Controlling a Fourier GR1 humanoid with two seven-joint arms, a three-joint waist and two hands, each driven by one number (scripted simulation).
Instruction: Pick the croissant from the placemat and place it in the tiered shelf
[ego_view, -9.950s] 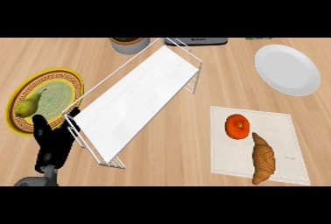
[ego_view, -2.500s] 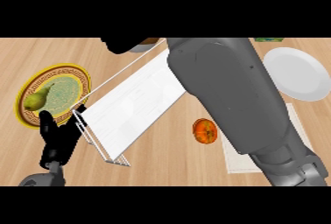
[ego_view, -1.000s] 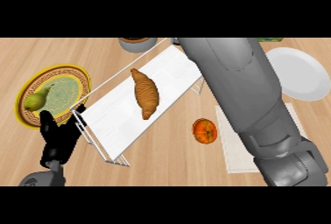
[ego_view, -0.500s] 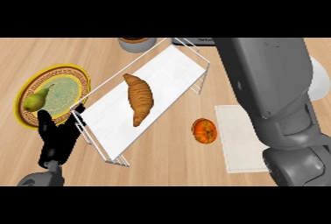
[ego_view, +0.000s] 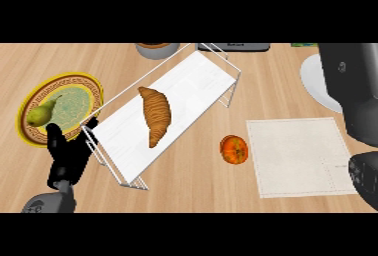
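Left hand (ego_view: 68, 161) resting, croissant (ego_view: 156, 120) on shelf (ego_view: 198, 82)

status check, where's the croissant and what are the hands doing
Left robot hand open, resting lower left. Right robot hand partly in view at right edge. Croissant lies on tiered shelf, off placemat.

Beige cloth placemat (ego_view: 299, 156): top open from above. Counter strip between placemat and white wire tiered shelf (ego_view: 199, 80): small orange round fruit (ego_view: 234, 149) in way. Shelf middle taken by golden-brown croissant (ego_view: 155, 122); both ends free. Grey right forearm (ego_view: 358, 90) blocks right edge, overlapping round white plate (ego_view: 316, 82). Black left hand (ego_view: 66, 160) upright just beside shelf's lower-left rail.
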